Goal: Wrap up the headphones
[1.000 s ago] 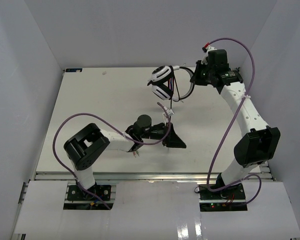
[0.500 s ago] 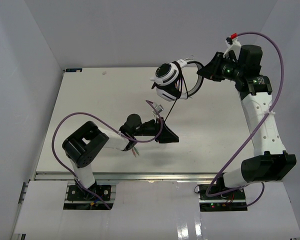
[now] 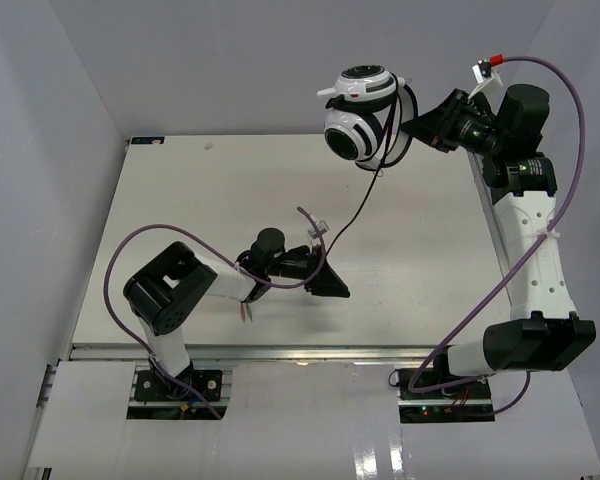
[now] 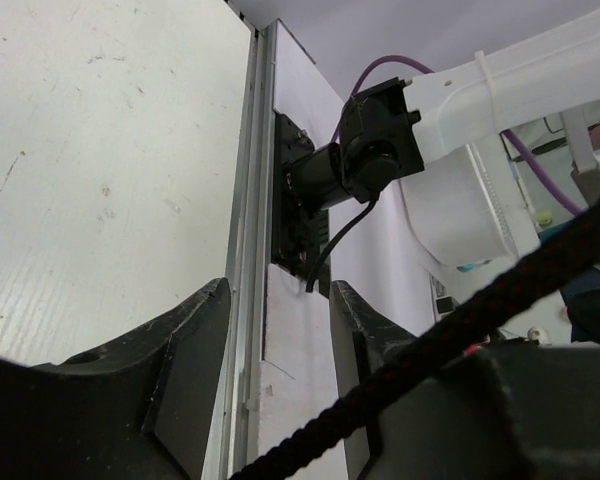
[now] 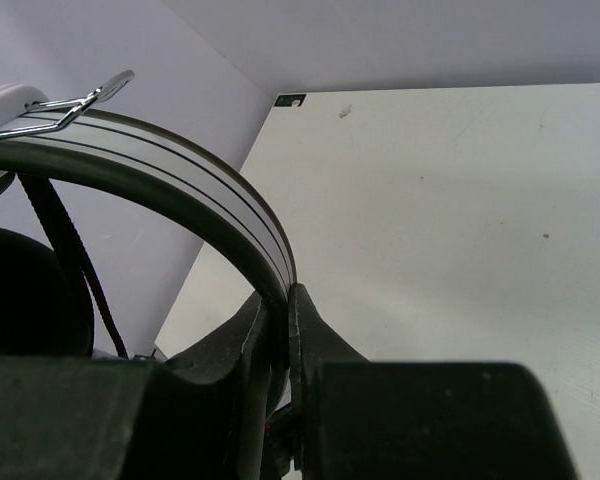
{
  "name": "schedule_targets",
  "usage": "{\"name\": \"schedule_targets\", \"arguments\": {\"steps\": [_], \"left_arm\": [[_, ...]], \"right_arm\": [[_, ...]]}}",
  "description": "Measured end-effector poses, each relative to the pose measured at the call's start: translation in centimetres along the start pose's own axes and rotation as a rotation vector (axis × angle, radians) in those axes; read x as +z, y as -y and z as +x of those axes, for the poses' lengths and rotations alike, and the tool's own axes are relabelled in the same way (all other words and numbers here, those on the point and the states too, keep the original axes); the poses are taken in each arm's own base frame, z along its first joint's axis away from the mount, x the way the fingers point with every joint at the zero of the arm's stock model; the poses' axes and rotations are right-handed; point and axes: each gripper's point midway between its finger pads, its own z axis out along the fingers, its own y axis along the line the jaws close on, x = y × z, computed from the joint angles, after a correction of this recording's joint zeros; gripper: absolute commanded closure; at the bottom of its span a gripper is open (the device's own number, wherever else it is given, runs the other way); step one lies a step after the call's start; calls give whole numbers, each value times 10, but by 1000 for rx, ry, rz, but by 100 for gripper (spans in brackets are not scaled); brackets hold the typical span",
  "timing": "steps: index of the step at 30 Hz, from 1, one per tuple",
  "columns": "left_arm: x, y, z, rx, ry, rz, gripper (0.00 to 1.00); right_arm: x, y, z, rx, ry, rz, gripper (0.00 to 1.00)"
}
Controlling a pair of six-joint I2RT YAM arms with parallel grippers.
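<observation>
The white headphones (image 3: 358, 115) with black ear pads hang in the air above the table's far edge. My right gripper (image 3: 412, 125) is shut on their thin headband (image 5: 180, 160), pinched between its fingertips (image 5: 280, 300). The thin black cord (image 3: 355, 212) runs down from the cups to my left arm's wrist. My left gripper (image 3: 333, 287) lies low over the table's middle with its jaws apart and nothing between them (image 4: 278, 310). The cord (image 4: 450, 325) crosses close in front of the left wrist camera, over the right finger.
White table (image 3: 180, 220) inside a white walled enclosure. The table's right edge rail (image 4: 248, 250) and the right arm's base (image 4: 350, 170) show in the left wrist view. Purple arm cables (image 3: 130, 250) loop beside both arms.
My right arm has lifted the headphones higher and farther back, pulling the cord up. My left gripper has slid a little left.
</observation>
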Motion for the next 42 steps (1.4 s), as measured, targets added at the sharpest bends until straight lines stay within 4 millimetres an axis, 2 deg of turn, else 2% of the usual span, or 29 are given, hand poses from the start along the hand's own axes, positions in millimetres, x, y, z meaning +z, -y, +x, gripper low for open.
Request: {"name": "schedule_targets", "arguments": {"steps": [4,12,15,19,22,27,30,33,38,42], "left_arm": [[-1,-7,3,17,-22,-22,43],[-18,-27,2,54,-17,-94,46],[-24,-28,-6,137,-8,-131,56],[-30,-21,-20,253,7,-174,61],[-35,-25,-24,307,5,-216,77],[-48,-32,-26,375,-18,-296,98],[-57,-30,-33,427,-14,-326,100],[-71,-33,-40,448,-10,-361,100],[-106,-49,-60,411,25,-438,100],[-133,-54,-91,391,73,-487,100]], "right_arm": [[-6,3,-6,13,8,-3,92],[-28,4,-39,4,83,2,92],[-31,0,-42,-7,83,-19,92],[-32,-4,-41,-13,70,-44,92],[-34,-7,-41,-21,68,-58,92],[-37,-9,-44,-37,73,-68,92],[-39,-11,-43,-73,67,-81,92],[-48,-19,-34,-178,72,-117,92],[-79,-49,8,-420,49,-225,92],[-96,-64,38,-713,37,-288,92]]}}
